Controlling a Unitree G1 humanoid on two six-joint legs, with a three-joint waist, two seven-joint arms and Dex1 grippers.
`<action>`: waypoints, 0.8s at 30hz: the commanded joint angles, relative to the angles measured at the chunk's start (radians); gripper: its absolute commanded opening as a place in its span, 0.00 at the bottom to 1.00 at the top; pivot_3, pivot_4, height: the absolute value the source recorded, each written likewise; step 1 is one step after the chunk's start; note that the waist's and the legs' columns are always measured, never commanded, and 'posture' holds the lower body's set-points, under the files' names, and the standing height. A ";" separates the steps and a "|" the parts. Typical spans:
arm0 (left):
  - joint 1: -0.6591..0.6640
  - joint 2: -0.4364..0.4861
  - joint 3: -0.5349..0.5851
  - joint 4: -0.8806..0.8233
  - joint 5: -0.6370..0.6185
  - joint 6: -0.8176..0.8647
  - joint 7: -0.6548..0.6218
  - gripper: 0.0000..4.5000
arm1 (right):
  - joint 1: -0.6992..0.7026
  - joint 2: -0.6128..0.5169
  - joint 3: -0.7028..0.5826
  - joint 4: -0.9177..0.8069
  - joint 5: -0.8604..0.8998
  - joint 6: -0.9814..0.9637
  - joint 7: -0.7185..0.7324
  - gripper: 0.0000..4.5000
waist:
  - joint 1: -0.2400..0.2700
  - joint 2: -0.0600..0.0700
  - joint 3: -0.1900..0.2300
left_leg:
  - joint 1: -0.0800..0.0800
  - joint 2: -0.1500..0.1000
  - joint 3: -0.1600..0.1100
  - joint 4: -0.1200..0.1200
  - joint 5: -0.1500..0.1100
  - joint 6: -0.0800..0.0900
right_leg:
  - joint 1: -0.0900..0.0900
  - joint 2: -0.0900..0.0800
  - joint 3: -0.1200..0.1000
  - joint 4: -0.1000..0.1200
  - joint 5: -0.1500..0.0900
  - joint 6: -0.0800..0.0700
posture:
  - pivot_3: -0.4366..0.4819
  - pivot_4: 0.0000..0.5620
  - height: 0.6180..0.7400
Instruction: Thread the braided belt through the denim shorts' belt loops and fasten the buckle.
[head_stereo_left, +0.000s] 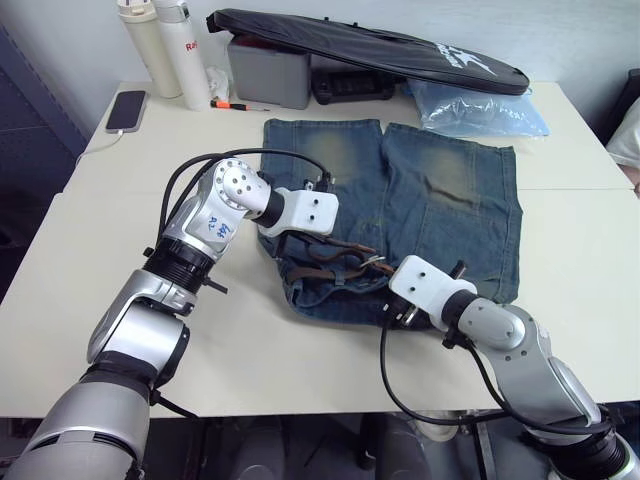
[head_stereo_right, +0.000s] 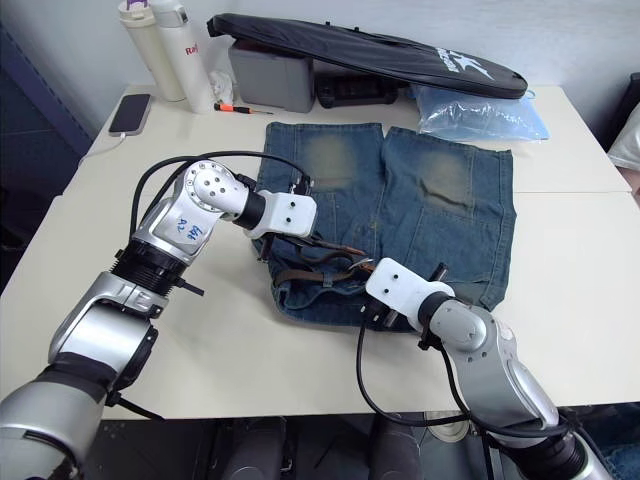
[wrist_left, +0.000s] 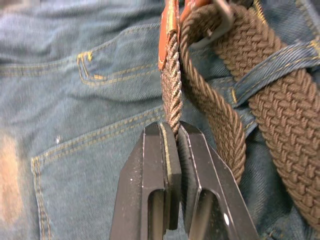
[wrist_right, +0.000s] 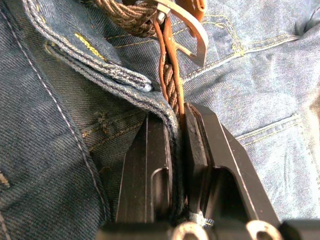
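**A:** Where are the denim shorts right now?

**B:** Spread flat on the cream table, waistband toward me, legs pointing away toward the long black bag at the far edge. The braided belt lies bunched along the waistband, between my two arms.

**A:** What is your left gripper doing?

**B:** Its fingers are pinched narrowly on one strand of the belt, which stands on edge between the pads. Just past the fingertips that strand meets a tan leather tab. Beside it, a wider run of braid passes under one of the belt loops, which crosses it at a slant.

**A:** And the right gripper?

**B:** Closed down too. Between its pads sit the belt's thin leather-edged strand and the folded rim of the waistband, pressed together. The buckle hangs just beyond the fingertips, its silver frame tilted, with braid looped behind it.

**A:** Anything else on the table?

**B:** A phone at the far left corner, two white bottles next to it, a grey box and a clear plastic bag near the shorts' hems.
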 joint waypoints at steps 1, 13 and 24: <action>-0.027 -0.005 0.023 0.006 -0.014 -0.054 0.004 0.00 | -0.015 -0.011 -0.008 -0.018 -0.018 -0.006 -0.006 0.01 | 0.000 0.000 0.000 | 0.000 0.000 0.000 0.000 0.000 0.000 | 0.000 0.000 0.000 0.000 0.000 0.000 | 0.48 0.27 1.00; -0.120 -0.033 -0.013 0.188 0.059 -0.254 0.020 0.00 | -0.023 -0.014 -0.016 -0.010 -0.026 -0.007 -0.015 0.01 | 0.001 0.000 0.000 | 0.000 0.000 0.000 0.000 0.000 0.000 | 0.000 0.000 0.000 0.000 0.000 0.000 | 0.48 0.27 1.00; -0.214 -0.072 -0.034 0.329 0.097 -0.431 0.021 0.00 | -0.024 -0.011 -0.013 -0.005 -0.037 -0.005 -0.020 0.01 | 0.000 0.000 0.000 | 0.000 0.000 0.000 0.000 0.000 0.000 | 0.000 0.000 0.000 0.000 0.000 0.000 | 0.48 0.27 1.00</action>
